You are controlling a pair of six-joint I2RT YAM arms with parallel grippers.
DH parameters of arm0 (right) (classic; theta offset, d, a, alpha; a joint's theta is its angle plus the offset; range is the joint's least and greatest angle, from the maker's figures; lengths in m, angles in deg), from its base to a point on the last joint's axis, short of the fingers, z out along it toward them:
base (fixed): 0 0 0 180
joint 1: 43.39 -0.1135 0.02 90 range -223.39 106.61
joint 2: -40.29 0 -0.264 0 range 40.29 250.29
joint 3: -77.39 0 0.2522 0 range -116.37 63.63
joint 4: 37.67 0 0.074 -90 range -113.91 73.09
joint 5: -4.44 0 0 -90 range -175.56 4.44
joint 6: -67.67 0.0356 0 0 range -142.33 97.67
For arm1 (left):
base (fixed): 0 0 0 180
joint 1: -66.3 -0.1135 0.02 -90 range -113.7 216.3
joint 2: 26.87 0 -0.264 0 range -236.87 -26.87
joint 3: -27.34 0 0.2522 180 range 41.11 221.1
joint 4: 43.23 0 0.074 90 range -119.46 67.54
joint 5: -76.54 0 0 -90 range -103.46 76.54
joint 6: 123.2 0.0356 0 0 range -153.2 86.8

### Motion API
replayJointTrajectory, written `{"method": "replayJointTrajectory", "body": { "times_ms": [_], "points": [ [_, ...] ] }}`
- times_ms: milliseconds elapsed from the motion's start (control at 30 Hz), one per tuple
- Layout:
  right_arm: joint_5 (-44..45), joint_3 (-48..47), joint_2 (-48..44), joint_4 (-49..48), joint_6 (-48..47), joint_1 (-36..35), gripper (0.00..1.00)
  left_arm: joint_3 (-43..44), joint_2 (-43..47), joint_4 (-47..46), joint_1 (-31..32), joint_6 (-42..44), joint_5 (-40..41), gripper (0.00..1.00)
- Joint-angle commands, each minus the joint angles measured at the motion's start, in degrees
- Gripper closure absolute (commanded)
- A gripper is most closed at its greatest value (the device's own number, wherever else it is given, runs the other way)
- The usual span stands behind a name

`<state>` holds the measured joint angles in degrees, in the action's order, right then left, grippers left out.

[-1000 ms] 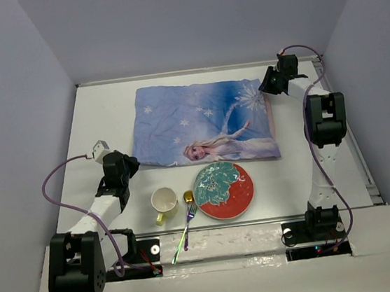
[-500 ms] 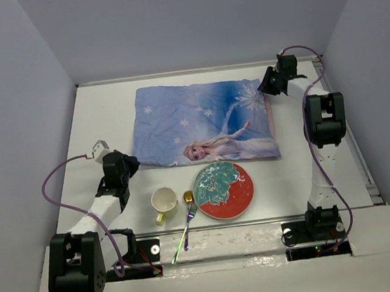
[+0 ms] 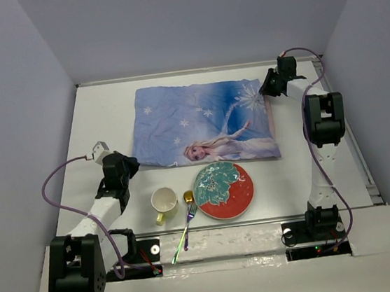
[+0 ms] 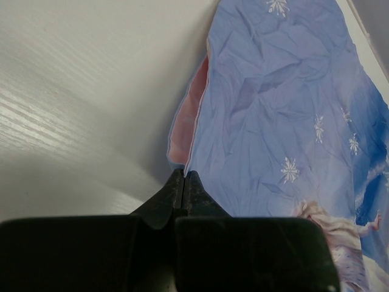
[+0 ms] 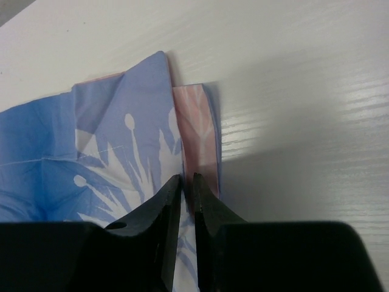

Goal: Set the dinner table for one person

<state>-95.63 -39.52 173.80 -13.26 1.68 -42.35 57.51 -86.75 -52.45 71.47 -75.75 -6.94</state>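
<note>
The white tabletop (image 3: 100, 121) fills the middle of the top view and carries every item. A blue cartoon-princess cloth mat (image 3: 199, 121) lies creased but spread flat at upper centre. Below it, toward the bottom edge, a red-and-teal plate (image 3: 223, 191), a cream cup (image 3: 164, 201) and iridescent cutlery (image 3: 186, 224) sit close together, all off the mat.

The step in hand appears to be laying and smoothing the mat, since each tool stands at one of its corners. The left tool (image 3: 132, 166) is closed at the lower-left corner. The right tool (image 3: 266, 88) is at the upper-right corner. The next move probably calls for freeing both corners and carrying the plate up onto the mat, then setting the cup and cutlery beside it.

The left wrist view shows what the top view cannot: the closed tips (image 4: 184, 177) meet the mat's corner point, where a pink underside peeks out. Whether cloth is pinched cannot be told. The right wrist view shows the tool (image 5: 185, 177) with its jaws a slit apart over a folded-back pink edge, apparently holding nothing. Only the top view shows the plate, cup and cutlery.
</note>
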Motion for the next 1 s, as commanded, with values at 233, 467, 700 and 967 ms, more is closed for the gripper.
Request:
{"method": "replayJointTrajectory", "body": {
  "times_ms": [233, 467, 700, 967],
  "points": [
    [-0.3, -2.8, 1.0, -1.1, 0.9, -0.2, 0.97, -0.9, 1.0, -2.3, 0.2, 0.1, 1.9, 1.0],
    [-0.7, -2.2, -2.1, -3.0, -0.5, -0.2, 0.99, -1.2, 1.6, -1.5, 0.2, 0.4, 3.1, 1.0],
    [0.8, -1.5, -3.5, -3.0, -2.0, -0.2, 0.99, -1.6, 2.0, -1.3, 0.2, 0.3, 4.0, 1.0],
    [2.8, -2.0, -3.6, -2.9, -3.4, -0.2, 1.0, -1.6, 2.2, -0.9, 0.2, 0.3, 4.7, 1.0]
  ]
}}
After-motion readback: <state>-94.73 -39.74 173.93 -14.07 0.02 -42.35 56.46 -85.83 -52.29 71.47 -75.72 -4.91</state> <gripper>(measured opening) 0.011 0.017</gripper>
